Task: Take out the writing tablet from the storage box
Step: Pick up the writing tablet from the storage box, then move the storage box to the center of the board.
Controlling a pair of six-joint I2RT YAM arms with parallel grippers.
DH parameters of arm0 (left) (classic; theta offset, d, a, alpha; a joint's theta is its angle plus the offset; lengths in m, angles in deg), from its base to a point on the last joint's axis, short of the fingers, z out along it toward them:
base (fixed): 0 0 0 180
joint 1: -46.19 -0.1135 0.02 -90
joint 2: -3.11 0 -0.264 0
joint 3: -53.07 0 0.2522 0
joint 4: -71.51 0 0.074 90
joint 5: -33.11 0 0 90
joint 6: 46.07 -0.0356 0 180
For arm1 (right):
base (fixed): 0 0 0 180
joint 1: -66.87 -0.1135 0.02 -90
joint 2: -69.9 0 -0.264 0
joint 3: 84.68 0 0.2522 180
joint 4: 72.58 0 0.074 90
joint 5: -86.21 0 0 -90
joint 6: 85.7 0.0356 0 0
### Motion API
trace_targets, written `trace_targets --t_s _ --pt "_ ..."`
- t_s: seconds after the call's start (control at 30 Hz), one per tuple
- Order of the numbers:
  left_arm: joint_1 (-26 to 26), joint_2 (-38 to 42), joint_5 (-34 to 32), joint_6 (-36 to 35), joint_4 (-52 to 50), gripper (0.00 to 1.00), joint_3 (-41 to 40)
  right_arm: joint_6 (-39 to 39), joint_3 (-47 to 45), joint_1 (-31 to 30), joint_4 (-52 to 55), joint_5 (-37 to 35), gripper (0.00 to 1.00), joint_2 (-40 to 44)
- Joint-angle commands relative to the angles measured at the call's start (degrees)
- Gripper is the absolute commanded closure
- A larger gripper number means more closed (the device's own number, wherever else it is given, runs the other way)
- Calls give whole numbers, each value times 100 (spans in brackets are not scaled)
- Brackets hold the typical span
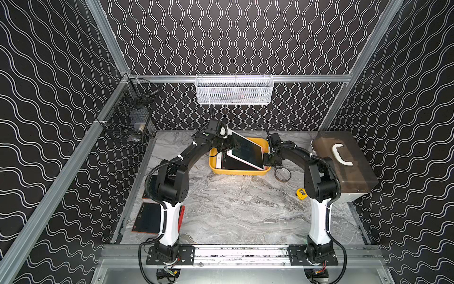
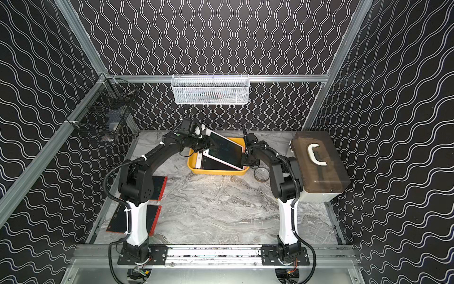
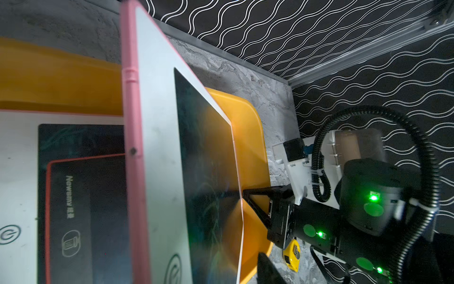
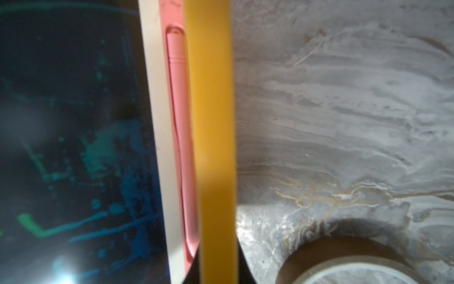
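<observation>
The yellow storage box (image 1: pixel 235 172) (image 2: pixel 216 172) stands at the back middle of the table. A white writing tablet (image 1: pixel 245 150) (image 2: pixel 224 150) (image 3: pixel 159 147) with a pink edge is tilted up out of it, its right end low in the box. My left gripper (image 1: pixel 233 145) (image 2: pixel 208 145) is at its raised left edge, jaws open around it. One finger (image 3: pixel 267 270) shows off the screen side and the other is hidden. My right gripper (image 1: pixel 266 159) (image 4: pixel 217 270) is shut on the box's right rim (image 4: pixel 211 123). Two more tablets (image 3: pixel 86 209) lie flat inside.
A tape roll (image 1: pixel 282 175) and a yellow tape measure (image 1: pixel 301 194) lie right of the box. The grey case (image 1: pixel 344 162) fills the right side. Two red-edged tablets (image 1: pixel 147 218) (image 2: pixel 157 188) lie by the left arm's base. Wire baskets (image 1: pixel 234 89) (image 1: pixel 130 118) hang on the walls.
</observation>
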State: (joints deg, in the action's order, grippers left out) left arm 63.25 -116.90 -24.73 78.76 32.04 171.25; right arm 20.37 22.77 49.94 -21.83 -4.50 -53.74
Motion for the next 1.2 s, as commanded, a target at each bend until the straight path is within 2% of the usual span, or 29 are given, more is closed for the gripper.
trace_targets --t_s 0.0,0.13,0.37,0.47,0.67,0.93,1.17 --pt "-52 149 479 297 463 52 -27 71 -36 -28 265 164 100 -157" --pt "-98 163 407 230 354 60 30 123 23 -4 308 76 100 -201" --pt "-159 260 -59 -190 -185 80 239 271 62 110 303 -19 100 -239" --pt "-212 267 -19 -161 -154 89 211 307 115 125 308 -50 100 -252" --pt "-251 242 94 -151 -109 100 188 361 200 120 317 -112 100 -261" --pt "-390 433 376 -53 25 100 171 415 315 261 375 -433 100 -296" --pt "-730 1030 710 223 316 100 -109 329 609 656 187 -472 100 -440"
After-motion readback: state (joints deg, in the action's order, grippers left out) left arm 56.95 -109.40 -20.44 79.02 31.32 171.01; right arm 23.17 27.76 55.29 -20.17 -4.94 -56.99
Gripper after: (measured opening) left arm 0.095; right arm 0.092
